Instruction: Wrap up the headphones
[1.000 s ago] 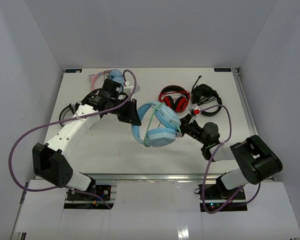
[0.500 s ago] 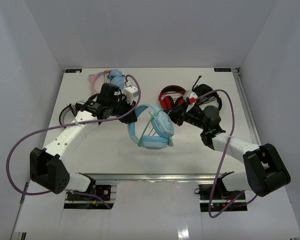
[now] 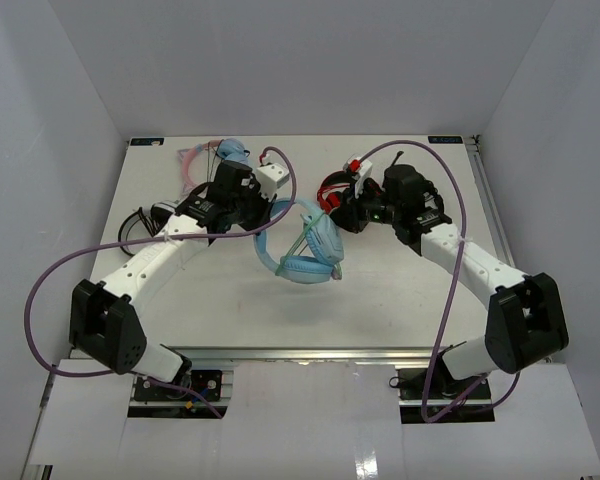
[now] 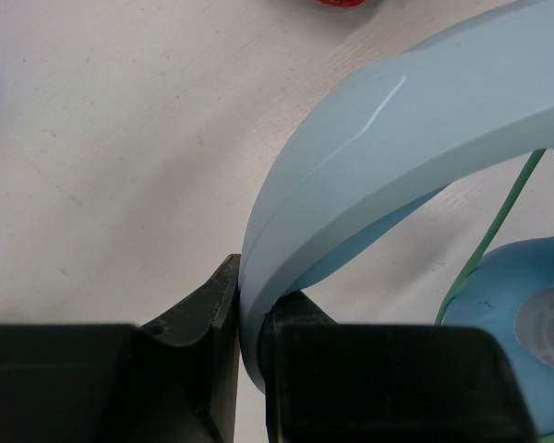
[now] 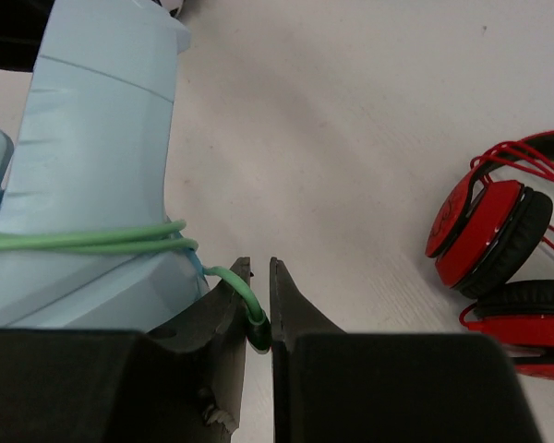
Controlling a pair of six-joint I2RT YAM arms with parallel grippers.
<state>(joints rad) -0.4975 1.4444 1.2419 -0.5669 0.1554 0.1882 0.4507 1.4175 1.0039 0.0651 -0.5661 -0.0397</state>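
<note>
On the left gripper [image 4: 249, 309] the jaws are pressed onto the edge of the headband [image 4: 397, 120], with the pale-blue plastic pinched between them. On the right gripper [image 5: 258, 277] the jaws are nearly together, nipping a loop of the green cable [image 5: 92, 240] at the tips. From there the cable crosses the headband in two strands, lying tight against it.

Top view: the headphones [image 3: 305, 250] are mid-table between the two grippers. The cups are low and toward the near edge, and the headband arches up to the left gripper. Whether the cups rest on the table [image 3: 400, 300] or hang just above it is hard to tell. The red pair [image 3: 332, 190] lies just behind the right gripper, apart from the blue set. The pink pair [image 3: 230, 150] is at the far edge, behind the left arm.
</note>
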